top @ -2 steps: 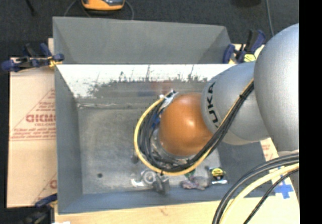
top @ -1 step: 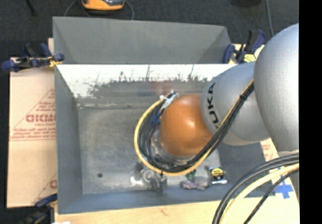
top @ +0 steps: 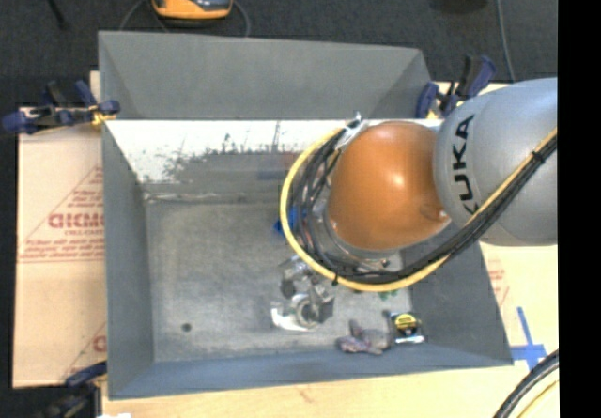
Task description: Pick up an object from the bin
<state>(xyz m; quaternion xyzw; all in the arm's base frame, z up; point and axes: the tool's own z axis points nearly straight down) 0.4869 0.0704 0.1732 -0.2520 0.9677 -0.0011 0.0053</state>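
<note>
Jaw state cannot be determined; gripper point(top: 306, 297) hangs over white scrap point(top: 283, 318), lower centre: probably approach step, next needs descent and closure.

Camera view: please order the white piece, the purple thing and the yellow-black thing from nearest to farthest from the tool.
1. white piece, right beside the tool.
2. purple thing, by the bin's front wall.
3. yellow-black thing, near the front right corner.
</note>
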